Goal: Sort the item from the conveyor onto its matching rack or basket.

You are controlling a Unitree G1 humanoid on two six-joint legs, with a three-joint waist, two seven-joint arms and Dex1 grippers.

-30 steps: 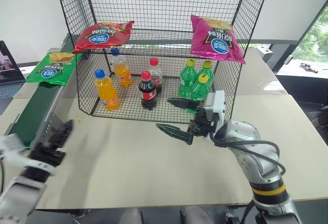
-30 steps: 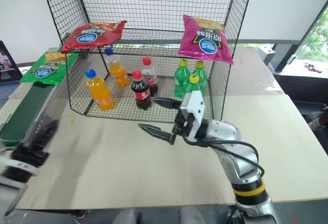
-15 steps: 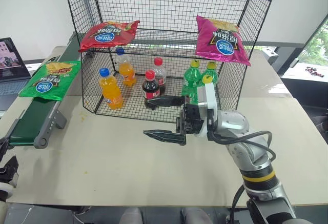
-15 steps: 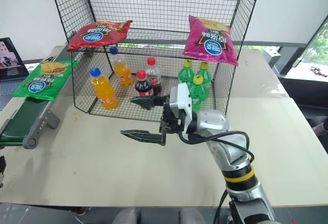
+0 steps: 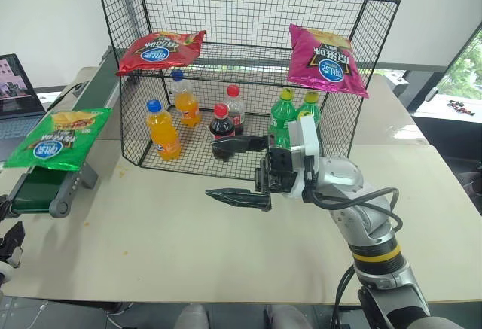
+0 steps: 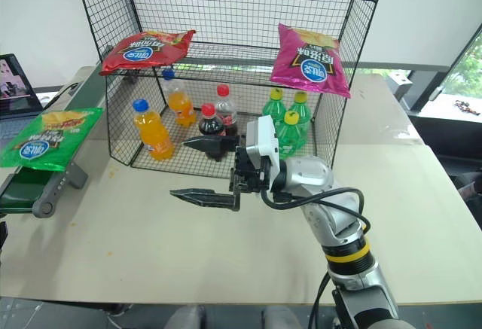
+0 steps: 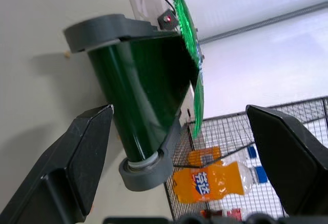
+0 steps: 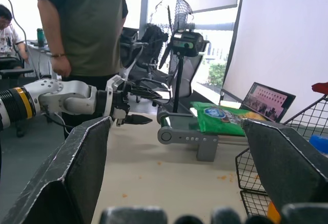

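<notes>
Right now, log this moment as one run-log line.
green crisp bag: at conveyor end | left gripper: open, nearby | right gripper: open, empty

Desk layout: conveyor left, rack centre-back.
Crisp bag [image 5: 54, 138] lies on the near end of the conveyor [image 5: 47, 186], overhanging it, at the desk's [image 5: 188, 246] left edge. Rack [image 5: 248, 65] stands to its right; two other bags [image 5: 160, 50] on the mid tier, bottles [image 5: 163, 130] in the basket [image 5: 143, 159] below. Laptop [image 5: 16, 88] far left, behind the conveyor.
</notes>
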